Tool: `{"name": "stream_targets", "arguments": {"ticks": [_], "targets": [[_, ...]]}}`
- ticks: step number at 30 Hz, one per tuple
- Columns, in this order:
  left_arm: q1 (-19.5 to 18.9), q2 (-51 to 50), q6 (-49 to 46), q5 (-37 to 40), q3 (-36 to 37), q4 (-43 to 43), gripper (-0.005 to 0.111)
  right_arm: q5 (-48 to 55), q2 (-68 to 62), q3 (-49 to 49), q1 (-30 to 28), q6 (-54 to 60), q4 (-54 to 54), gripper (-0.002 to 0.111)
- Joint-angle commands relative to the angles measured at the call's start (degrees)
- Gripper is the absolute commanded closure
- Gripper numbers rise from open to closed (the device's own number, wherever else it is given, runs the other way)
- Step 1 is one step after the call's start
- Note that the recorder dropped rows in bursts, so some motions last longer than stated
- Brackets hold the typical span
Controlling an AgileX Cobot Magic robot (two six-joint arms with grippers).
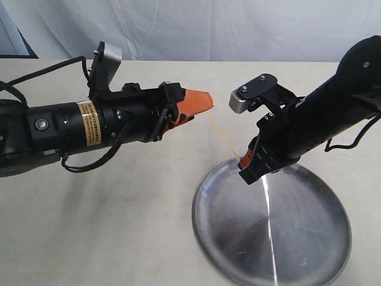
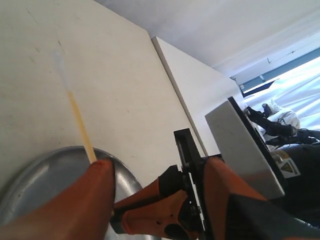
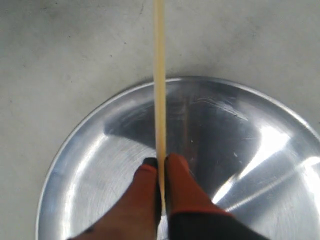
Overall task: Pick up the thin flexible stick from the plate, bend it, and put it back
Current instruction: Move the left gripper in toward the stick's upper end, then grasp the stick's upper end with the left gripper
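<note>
The thin flexible stick (image 1: 225,137) is straight and slants up to the left from my right gripper (image 1: 244,161), which is shut on its lower end well above the plate (image 1: 297,238). The right wrist view shows the stick (image 3: 160,75) pinched between the two orange fingertips of that gripper (image 3: 162,162), over the plate (image 3: 100,150). My left gripper (image 1: 199,110) is open at the stick's upper end. In the left wrist view the stick (image 2: 80,122) passes behind one left finger (image 2: 95,190). Whether it touches that finger I cannot tell.
The plate sits at the front right of a pale tabletop (image 1: 119,226). Both arms hang over the table, the left one (image 1: 59,128) reaching level across the left side. A white curtain (image 1: 208,30) closes off the back.
</note>
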State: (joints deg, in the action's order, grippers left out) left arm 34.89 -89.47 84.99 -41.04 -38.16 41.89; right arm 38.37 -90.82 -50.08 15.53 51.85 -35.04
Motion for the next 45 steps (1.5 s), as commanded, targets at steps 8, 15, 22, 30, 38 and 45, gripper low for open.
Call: {"name": "stream_targets", "arguments": {"ticks": [8,15,22,30,38,45], "targets": [[0.66,-1.36,-0.04,2.54,-1.31,-0.22,0.054,2.85,0.53,0.1,-0.05,7.49,-7.88,0.109],[0.66,-2.73,-0.04,1.11,-1.31,-0.49,0.054,4.38,0.53,0.1,-0.05,9.79,-9.8,0.109],[0.66,-4.34,-0.04,-1.39,-1.31,-1.59,0.054,6.21,0.53,0.1,-0.05,12.88,-11.46,0.109],[0.66,-4.45,-0.04,-1.27,-1.31,-1.98,0.092,6.21,0.53,0.1,-0.05,12.99,-11.48,0.109],[0.66,-4.45,-0.35,-1.52,-1.31,-1.87,0.106,6.08,0.53,0.1,-0.05,13.0,-11.59,0.109],[0.66,-4.45,-1.47,-3.59,-1.31,-1.87,0.107,5.85,0.53,0.1,-0.05,13.1,-14.75,0.109]]}}
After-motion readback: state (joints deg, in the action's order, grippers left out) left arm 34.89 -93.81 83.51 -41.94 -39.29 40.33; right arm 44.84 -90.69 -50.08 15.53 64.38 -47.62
